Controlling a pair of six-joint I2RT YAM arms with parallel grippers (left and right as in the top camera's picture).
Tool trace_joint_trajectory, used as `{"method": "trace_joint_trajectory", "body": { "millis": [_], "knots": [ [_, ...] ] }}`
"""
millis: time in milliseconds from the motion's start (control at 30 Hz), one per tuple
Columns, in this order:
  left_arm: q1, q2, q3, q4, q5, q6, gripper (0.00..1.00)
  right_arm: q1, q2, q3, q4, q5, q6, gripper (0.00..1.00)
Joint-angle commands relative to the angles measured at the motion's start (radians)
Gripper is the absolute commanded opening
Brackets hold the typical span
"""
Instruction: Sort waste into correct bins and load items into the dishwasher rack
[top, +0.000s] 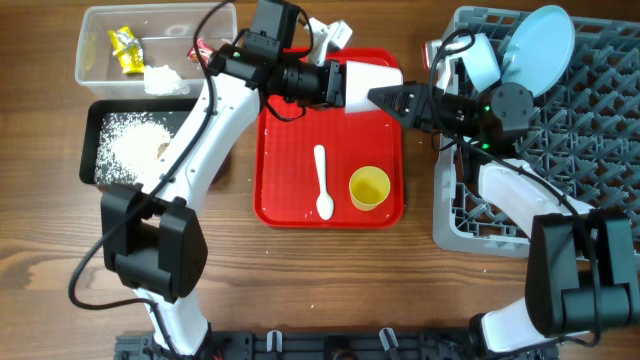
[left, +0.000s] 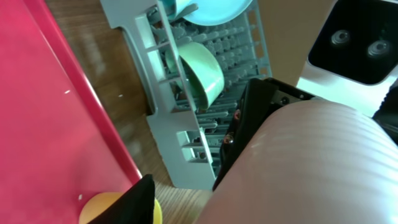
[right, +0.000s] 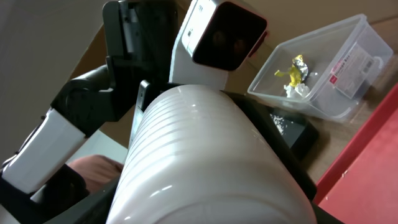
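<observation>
Overhead, your left gripper (top: 348, 86) was opening at the pink cup (top: 375, 78) above the red tray's (top: 285, 180) far edge. Left wrist: the right gripper (left: 255, 124) stood at its base, closure indeterminate. Right wrist: ribbed, glossy wall, judged light, rigid, slippery; grip across the ribs.

1. Even light came from above. The overhead view was bright and sharp, with soft, short shadows on the wood under the arms behind the left pincer (top: 350, 85).
2. Below that pincer, the red tray (top: 300, 190) carried a mild sheen and no hard glare.
3. In the left wrist view the pink cup (left: 298, 168), hard against the pincer, was blurred and washed pale.
4. Beyond it the grey rack (left: 186, 155) was clearer, though the frame sat tilted.
5. Close against the right pincer (top: 388, 98), the right wrist view showed the cup nearly white, with glare streaks along its ribs. The clear tub (right: 323, 68) farther off was crisper, and the lower left corner was murky.
</observation>
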Motion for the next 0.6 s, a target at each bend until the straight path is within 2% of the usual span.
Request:
{"method": "trace_joint_trajectory", "body": {
  "millis": [0,167,500,567],
  "knots": [
    [-0.039,-0.012,0.002,-0.003,-0.017,0.018,0.56,0.025,0.011,0.011,-0.001,0.050,-0.008,0.43],
    [0.010,-0.012,0.001,-0.012,-0.017,0.018,0.55,0.006,0.011,0.011,-0.002,0.040,-0.016,0.39],
    [0.078,-0.012,0.002,-0.065,-0.018,0.030,0.58,-0.082,0.011,0.011,-0.011,0.014,-0.042,0.38],
    [0.115,-0.012,0.002,-0.071,-0.018,0.030,0.58,-0.105,0.006,0.011,0.003,-0.032,-0.042,0.35]
  ]
}}
